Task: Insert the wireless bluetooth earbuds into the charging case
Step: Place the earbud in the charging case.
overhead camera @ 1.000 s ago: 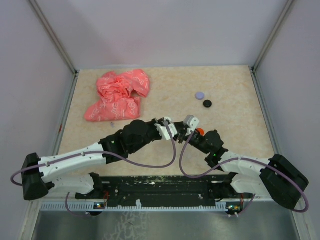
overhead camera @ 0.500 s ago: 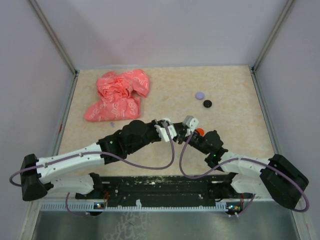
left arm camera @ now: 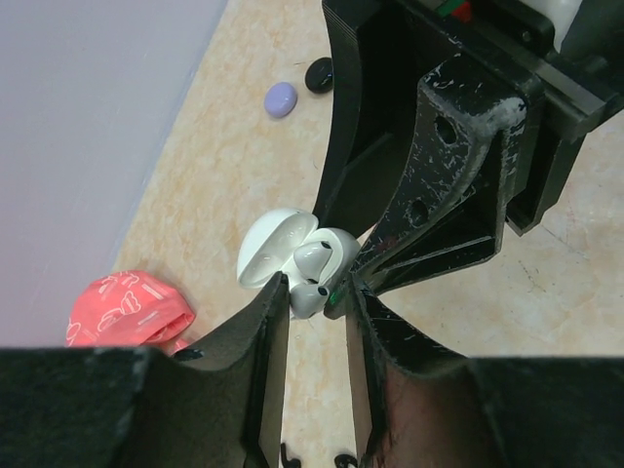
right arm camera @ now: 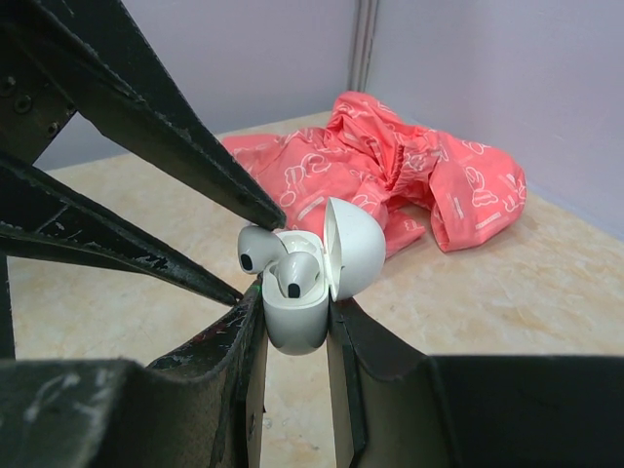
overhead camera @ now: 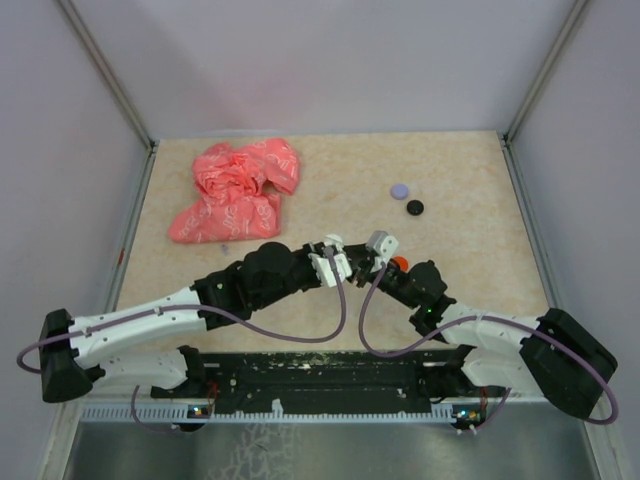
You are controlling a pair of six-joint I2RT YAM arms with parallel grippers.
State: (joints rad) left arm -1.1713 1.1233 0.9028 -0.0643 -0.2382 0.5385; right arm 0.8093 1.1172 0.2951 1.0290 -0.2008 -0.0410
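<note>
Seating a bud: that is the step in hand, as I read it. Landmark for all positions is the charging case [right arm camera: 295, 317].

- Far left of the case: crumpled pink bag [overhead camera: 235, 190] on the table [overhead camera: 470, 250], well apart and not involved.
- Just left of the case: left gripper [left arm camera: 317, 300] reaches in, jaws standing either side of the loose white earbud [right arm camera: 255, 249]. Jaws look slightly parted. Cannot tell whether they press the bud or have let go.
- At the case's left rim: that loose bud rides higher than its neighbour and is tilted. Judged not fully down in its well.
- In the case: the seated white earbud [right arm camera: 297, 273] is low in its well. The lid [right arm camera: 353, 249] is hinged open toward the back.
- Around the case body: right gripper [right arm camera: 295, 304] is clamped on it, lifted off the table, mouth facing the left arm.
- Far right of the case, beyond it: a pale purple disc [overhead camera: 400, 189] and a black disc [overhead camera: 415, 207], near each other.

Next move, my estimate: the left jaws part clear and back off leftward without dragging the bud. If it sits proud, a light push down. The lid comes after, with the right grip steady throughout.
</note>
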